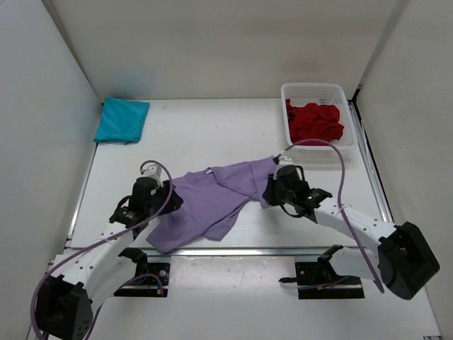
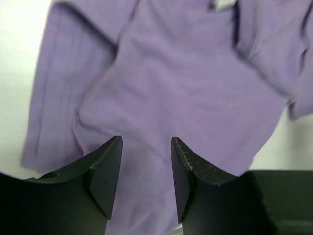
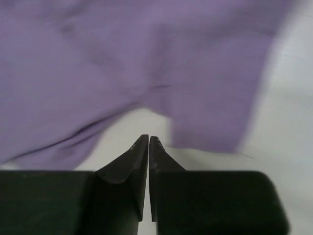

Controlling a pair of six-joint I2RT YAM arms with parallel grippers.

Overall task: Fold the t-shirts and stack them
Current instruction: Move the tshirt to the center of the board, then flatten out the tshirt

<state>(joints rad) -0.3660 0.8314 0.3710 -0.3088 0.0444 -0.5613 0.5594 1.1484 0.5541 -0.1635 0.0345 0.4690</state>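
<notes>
The lavender t-shirt lies spread and rumpled in the middle of the table, one sleeve reaching toward the right arm. My left gripper hovers over its left part, open, with cloth showing below the gap and nothing held between the fingers. My right gripper is at the shirt's right edge, shut and empty, its tips just short of the purple hem over bare table. The teal t-shirt lies folded at the back left. The dark red t-shirt is bunched in the basket.
A white mesh basket stands at the back right against the wall. White walls close in the table on the left, back and right. A metal rail runs along the near edge in front of the arm bases.
</notes>
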